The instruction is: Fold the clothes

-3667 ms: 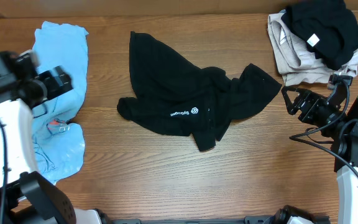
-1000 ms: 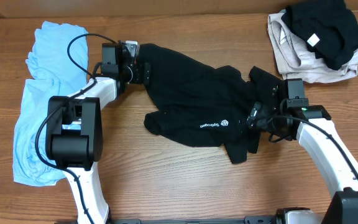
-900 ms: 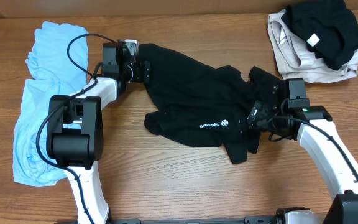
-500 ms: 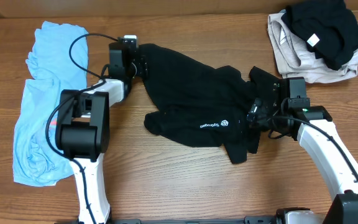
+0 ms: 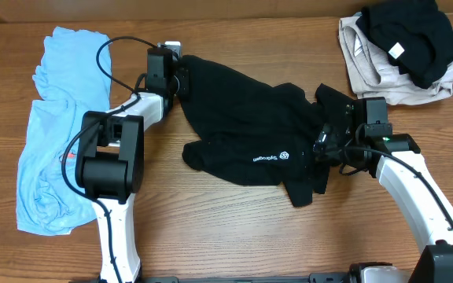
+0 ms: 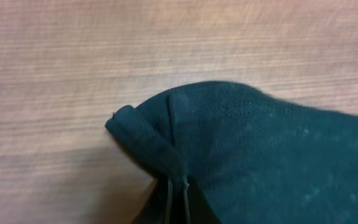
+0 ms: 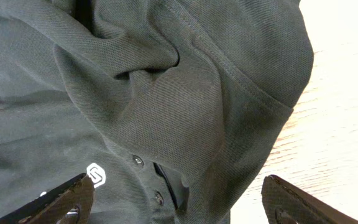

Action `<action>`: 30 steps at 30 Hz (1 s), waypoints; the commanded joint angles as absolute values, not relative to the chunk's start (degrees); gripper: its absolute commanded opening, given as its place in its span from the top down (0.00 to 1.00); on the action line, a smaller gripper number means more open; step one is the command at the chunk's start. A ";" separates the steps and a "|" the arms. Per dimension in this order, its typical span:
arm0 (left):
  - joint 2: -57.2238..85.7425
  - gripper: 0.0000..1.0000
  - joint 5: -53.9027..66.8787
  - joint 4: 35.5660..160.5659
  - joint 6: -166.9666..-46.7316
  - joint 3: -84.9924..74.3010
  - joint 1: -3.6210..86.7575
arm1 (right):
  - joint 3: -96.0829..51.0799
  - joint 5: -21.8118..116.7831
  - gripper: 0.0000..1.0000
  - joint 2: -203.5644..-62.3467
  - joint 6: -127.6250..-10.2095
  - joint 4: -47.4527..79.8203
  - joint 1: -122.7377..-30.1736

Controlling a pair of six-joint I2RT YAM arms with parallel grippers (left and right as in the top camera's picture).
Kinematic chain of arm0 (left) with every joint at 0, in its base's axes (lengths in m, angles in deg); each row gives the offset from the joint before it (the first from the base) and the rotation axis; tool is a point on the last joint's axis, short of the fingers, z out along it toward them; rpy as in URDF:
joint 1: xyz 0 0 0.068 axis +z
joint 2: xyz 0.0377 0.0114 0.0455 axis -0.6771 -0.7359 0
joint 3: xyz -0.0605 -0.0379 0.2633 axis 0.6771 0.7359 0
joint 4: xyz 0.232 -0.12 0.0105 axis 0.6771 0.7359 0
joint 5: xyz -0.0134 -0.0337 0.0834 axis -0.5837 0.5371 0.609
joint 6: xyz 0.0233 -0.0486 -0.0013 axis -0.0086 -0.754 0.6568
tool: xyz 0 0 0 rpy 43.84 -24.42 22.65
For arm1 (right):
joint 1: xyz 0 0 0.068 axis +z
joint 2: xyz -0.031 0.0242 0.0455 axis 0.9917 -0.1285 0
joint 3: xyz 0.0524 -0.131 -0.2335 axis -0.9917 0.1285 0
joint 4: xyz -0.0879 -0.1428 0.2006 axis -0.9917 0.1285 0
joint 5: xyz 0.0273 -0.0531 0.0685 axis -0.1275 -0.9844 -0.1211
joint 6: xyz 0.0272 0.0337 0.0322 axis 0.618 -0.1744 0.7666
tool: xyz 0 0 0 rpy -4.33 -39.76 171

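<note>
Black shirt (image 5: pixel 250 126): lies crumpled mid-table, stretched from the far left corner down toward the right; a white logo faces up near its lower middle. The right wrist view shows a button placket and the same logo up close.

Left gripper (image 5: pixel 181 79): pinched tight on the far left edge of the black shirt. The left wrist view shows the hem rolled into a small ridge just ahead of the closed fingertips (image 6: pixel 178 186).

Right gripper (image 5: pixel 321 149): spread wide, low over the shirt's right side. In the right wrist view both fingers (image 7: pixel 67 196) stand well apart with bunched cloth between them, not yet clamped.

Blue garment (image 5: pixel 57 134): spread along the left edge of the table, apart from the shirt.

Beige and black pile (image 5: pixel 399 51): heaped at the far right corner, untouched.

Step in hand: taking hold of the black shirt at two points so it can be spread flat; no fold made yet, so the task looks barely begun.

Next move: the right jaws need to close on a single edge or corner rather than a thick wad. Then both arms should draw apart to pull out the wrinkles.

Risk: grabbing several layers at once would leave the shirt twisted when lifted.
</note>
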State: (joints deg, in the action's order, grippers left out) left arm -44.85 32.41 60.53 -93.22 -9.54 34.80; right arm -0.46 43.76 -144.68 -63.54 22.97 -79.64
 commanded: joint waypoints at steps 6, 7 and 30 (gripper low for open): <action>-32.09 0.96 34.73 81.25 -94.42 -16.16 37.23 | -1.64 49.07 0.11 -143.46 -63.74 22.60 -79.70; -30.21 0.96 34.75 84.57 -94.42 -17.17 37.34 | -1.64 50.40 0.11 -143.46 -63.76 22.75 -79.70; -21.60 0.96 42.01 115.10 -99.56 -19.18 49.62 | -1.57 55.63 0.41 -152.13 -65.46 24.41 -69.10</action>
State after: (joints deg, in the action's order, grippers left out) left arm -21.84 40.54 114.16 -98.05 -18.61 48.33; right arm -0.61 54.95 -152.07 -66.38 22.88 -70.54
